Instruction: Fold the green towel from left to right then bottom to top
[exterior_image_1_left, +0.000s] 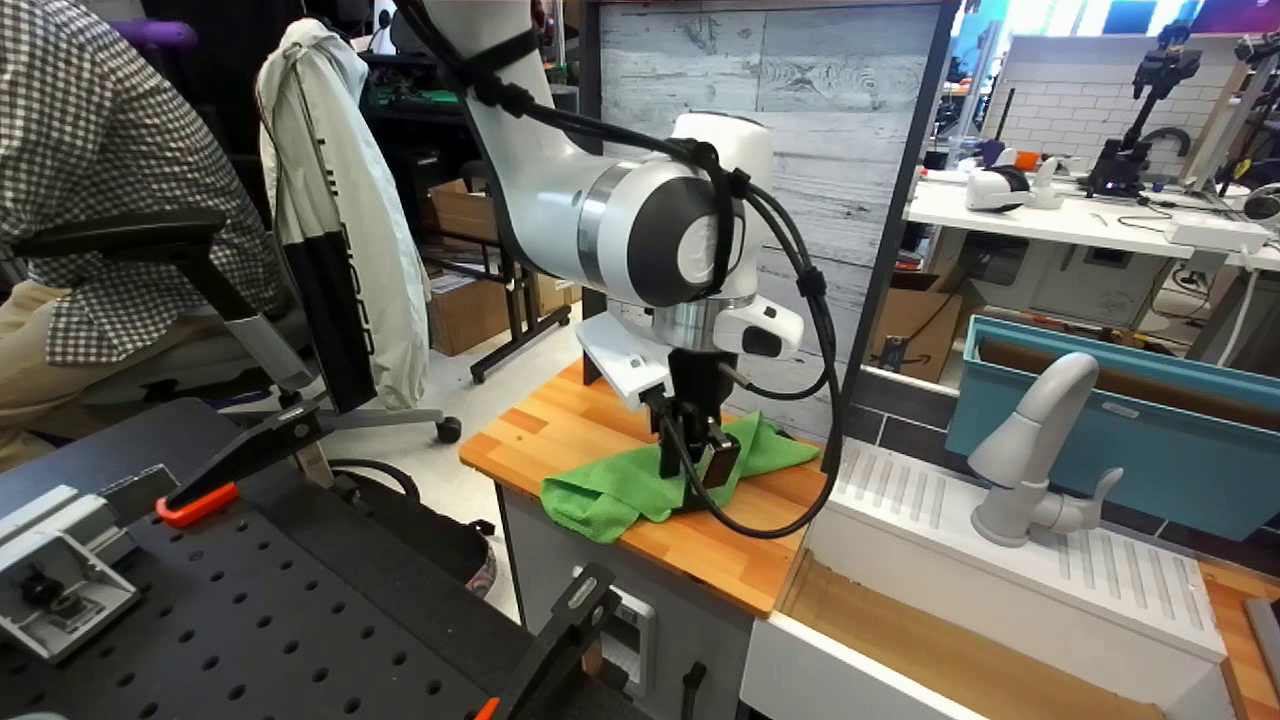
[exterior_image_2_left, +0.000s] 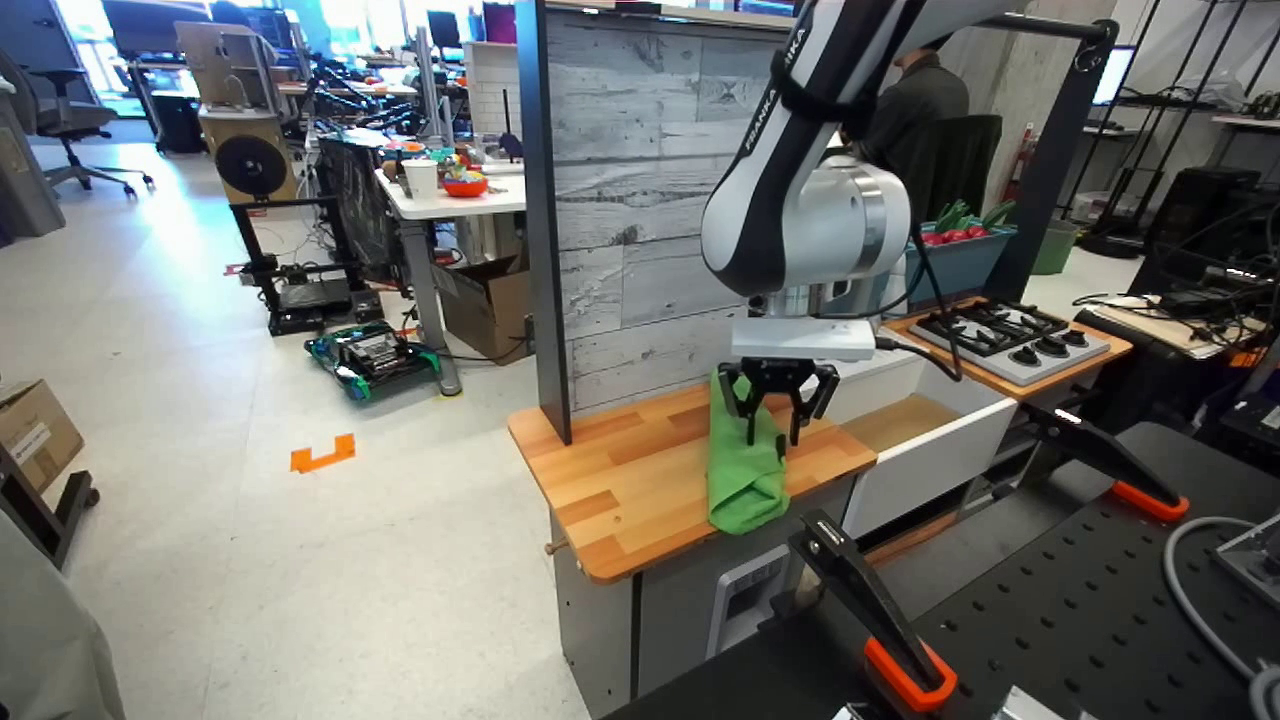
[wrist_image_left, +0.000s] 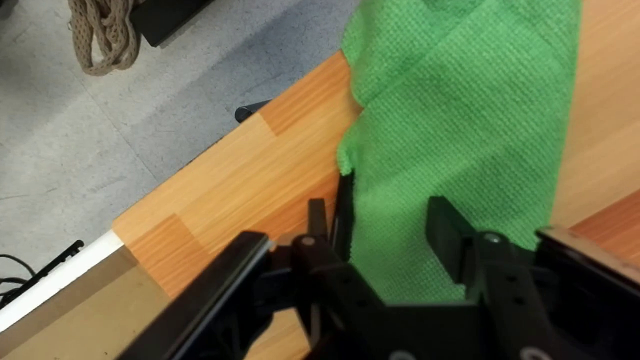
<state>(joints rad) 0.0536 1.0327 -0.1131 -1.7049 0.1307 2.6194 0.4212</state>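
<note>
The green towel (exterior_image_2_left: 740, 480) lies as a long, narrow, layered strip across the wooden counter, with one end at the front edge. It also shows in an exterior view (exterior_image_1_left: 620, 485), partly behind the gripper, and in the wrist view (wrist_image_left: 465, 125). Its far end there is hidden by the gripper. My gripper (exterior_image_2_left: 773, 440) is open, pointing down, and holds nothing. In the wrist view, the gripper (wrist_image_left: 377, 205) straddles the towel's long edge: one finger is over bare wood, the other over the cloth. Whether the fingertips touch anything I cannot tell.
A narrow black object (wrist_image_left: 343, 215) sits against the towel's edge, between the fingers. The wooden counter (exterior_image_2_left: 630, 490) is backed by a grey plank panel (exterior_image_2_left: 640, 200). A white sink (exterior_image_1_left: 870, 590) with a grey faucet (exterior_image_1_left: 1040, 450) adjoins it. Black clamps (exterior_image_2_left: 870, 590) stand in front.
</note>
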